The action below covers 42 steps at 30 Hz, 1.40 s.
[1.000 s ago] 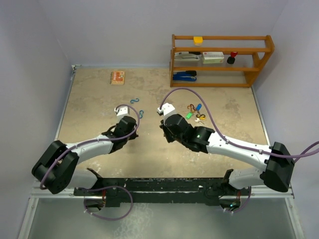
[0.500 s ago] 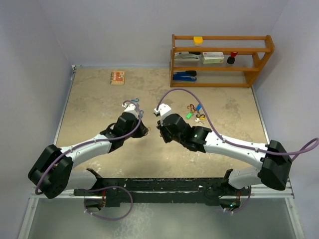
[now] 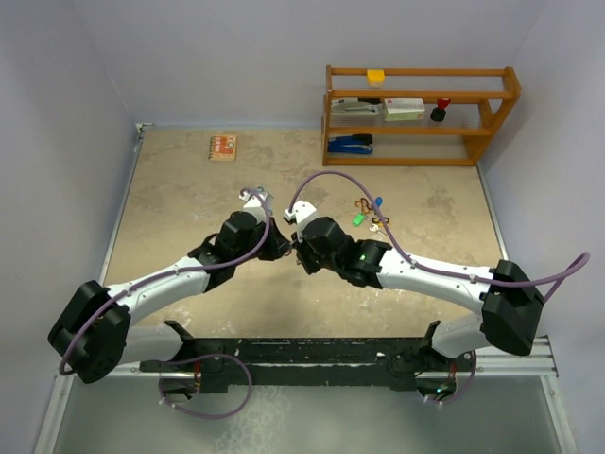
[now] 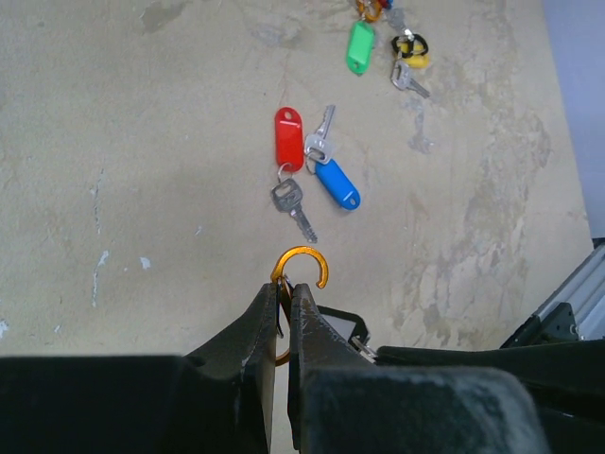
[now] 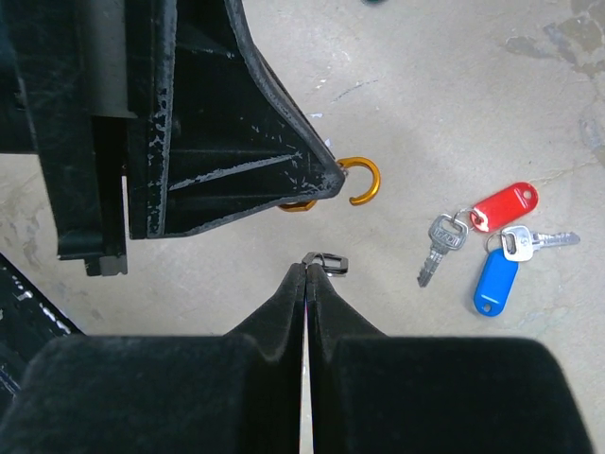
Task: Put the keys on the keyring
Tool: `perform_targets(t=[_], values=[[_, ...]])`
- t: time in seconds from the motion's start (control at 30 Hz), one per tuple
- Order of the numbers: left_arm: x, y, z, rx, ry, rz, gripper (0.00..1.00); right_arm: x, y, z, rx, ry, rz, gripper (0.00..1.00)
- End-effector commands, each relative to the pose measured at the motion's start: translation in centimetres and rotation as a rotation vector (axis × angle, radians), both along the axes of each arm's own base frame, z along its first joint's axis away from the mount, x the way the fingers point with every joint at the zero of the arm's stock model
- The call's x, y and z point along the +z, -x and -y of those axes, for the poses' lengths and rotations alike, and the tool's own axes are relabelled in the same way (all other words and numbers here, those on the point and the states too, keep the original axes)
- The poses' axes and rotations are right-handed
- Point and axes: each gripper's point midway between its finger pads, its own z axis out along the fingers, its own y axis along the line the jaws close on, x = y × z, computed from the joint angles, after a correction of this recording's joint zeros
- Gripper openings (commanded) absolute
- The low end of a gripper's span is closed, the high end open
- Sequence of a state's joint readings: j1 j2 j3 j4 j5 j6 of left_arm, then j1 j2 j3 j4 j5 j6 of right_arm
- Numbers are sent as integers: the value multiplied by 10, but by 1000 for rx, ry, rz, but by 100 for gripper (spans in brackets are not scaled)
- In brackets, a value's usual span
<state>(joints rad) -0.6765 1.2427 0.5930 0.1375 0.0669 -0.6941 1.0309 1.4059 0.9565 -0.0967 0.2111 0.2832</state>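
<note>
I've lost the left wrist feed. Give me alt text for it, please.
The left gripper is shut on an orange metal hooked clip over the beige table. Just beyond lie a red-tagged silver key and a blue-tagged silver key; a green plastic tag sits farther off.

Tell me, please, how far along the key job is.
Done: nothing visibly threaded. In hand: the left gripper is shut on an orange clip; the right gripper is shut on a small metal piece I cannot identify. Left: the keys with red and blue tags lie loose on the table.

Colour-tagged keys (image 4: 288, 197), flat, in clusters
</note>
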Motion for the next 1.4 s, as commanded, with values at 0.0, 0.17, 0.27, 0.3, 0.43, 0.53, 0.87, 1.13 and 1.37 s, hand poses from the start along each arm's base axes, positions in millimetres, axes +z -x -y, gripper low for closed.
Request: perform_targets(t=[0.0,0.17,0.27,0.3,0.43,0.53,0.87,1.13,1.37], values=[[48,-6,17,-49,96,106,0,22,-8,-13,14,-67,43,0],[48,-1,19,-73,101,96,0,22,-9,-15,12,-69,42,0],[47,0,19,-76,94,92,0,22,-10,-16,14,-67,44,0],[46,1,18,-77,93,91,0,22,-10,-16,13,-68,45,0],[46,3,20,-89,94,89,0,20,-10,-15,11,-61,43,0],[45,5,21,-99,91,87,0,19,-11,-14,4,-59,44,0],[41,12,17,-113,69,74,0,20,-15,-8,-18,-52,51,0],[41,16,18,-125,72,72,0,20,-16,-7,-20,-54,51,0],[37,18,21,-136,65,64,0,22,-17,-7,-21,-57,58,0]])
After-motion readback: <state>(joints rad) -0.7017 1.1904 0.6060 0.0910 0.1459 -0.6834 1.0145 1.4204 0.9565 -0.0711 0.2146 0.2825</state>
